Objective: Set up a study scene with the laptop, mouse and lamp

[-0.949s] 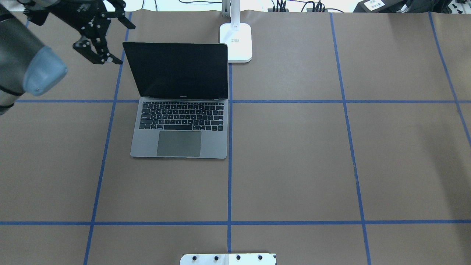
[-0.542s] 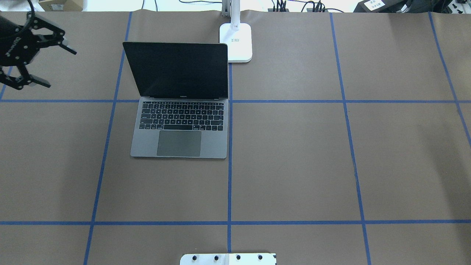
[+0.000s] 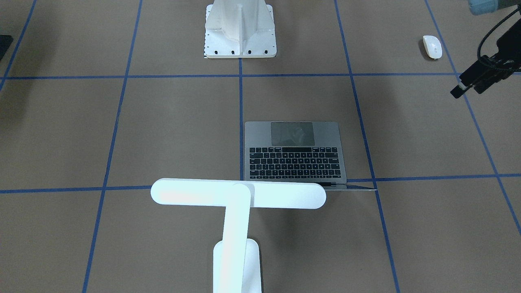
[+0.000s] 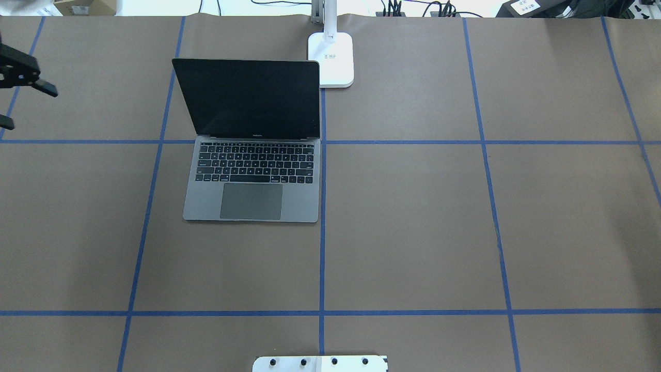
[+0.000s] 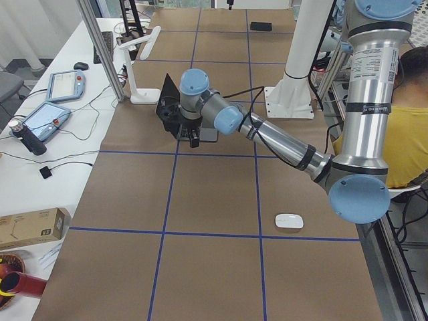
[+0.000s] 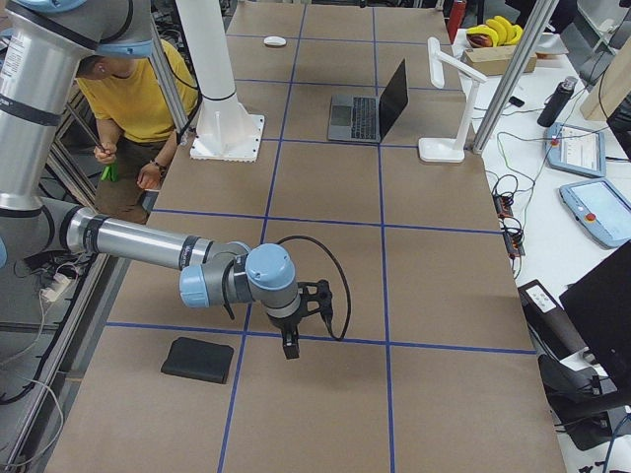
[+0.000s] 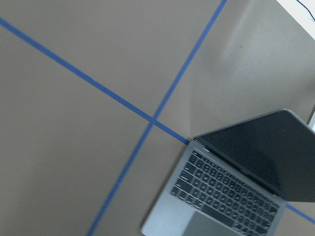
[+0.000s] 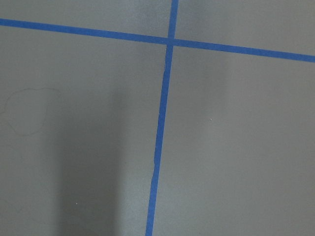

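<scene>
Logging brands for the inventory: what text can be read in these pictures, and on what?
None can be read.
Laptop: small lettering under the screen, too small.
Lamp: markings on the base, blurred.

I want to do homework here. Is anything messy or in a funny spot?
Nothing is spilled or broken. The laptop sits open and straight, the lamp close behind it. The mouse and a flat black item look out of place: the mouse lies alone near the end of the table on the robot's left, far from the laptop.
</scene>
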You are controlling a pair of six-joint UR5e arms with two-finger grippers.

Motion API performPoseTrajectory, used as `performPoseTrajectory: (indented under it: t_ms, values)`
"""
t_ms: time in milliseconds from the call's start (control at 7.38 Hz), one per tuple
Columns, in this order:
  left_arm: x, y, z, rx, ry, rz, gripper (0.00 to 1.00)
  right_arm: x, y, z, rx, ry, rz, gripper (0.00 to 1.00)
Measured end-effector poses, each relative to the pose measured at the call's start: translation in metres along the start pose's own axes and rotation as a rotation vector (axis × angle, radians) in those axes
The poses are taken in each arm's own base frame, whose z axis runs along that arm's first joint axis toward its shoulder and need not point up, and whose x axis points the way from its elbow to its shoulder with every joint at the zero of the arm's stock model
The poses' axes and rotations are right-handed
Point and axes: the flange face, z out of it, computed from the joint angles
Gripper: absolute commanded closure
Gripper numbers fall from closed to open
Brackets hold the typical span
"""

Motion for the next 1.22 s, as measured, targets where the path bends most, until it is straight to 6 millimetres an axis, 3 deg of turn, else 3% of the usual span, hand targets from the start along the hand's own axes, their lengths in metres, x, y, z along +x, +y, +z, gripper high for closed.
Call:
performPoseTrajectory:
  t_ms: [271, 542, 678, 949, 1220]
  values:
    - [-0.076, -0.003, 0.003, -0.01, -0.054, 0.149, 0.0, 0.031, 0.05, 0.009, -0.031, -0.014, 0.127, 0.0]
    - [-0.143, -0.014, 0.002, -0.014, -0.091, 0.207, 0.0, 0.055, 0.088, 0.009, -0.126, -0.118, 0.417, 0.0]
    - [-0.181, -0.02, 0.003, -0.021, -0.108, 0.225, 0.0, 0.051, 0.092, -0.004, -0.171, -0.154, 0.582, 0.0]
    - [-0.25, -0.019, 0.013, -0.052, -0.155, 0.25, 0.0, 0.033, 0.078, -0.037, -0.21, -0.145, 0.959, 0.0]
    - [-0.286, -0.004, 0.019, -0.073, -0.219, 0.236, 0.0, 0.03, 0.055, -0.055, -0.192, -0.069, 1.16, 0.0]
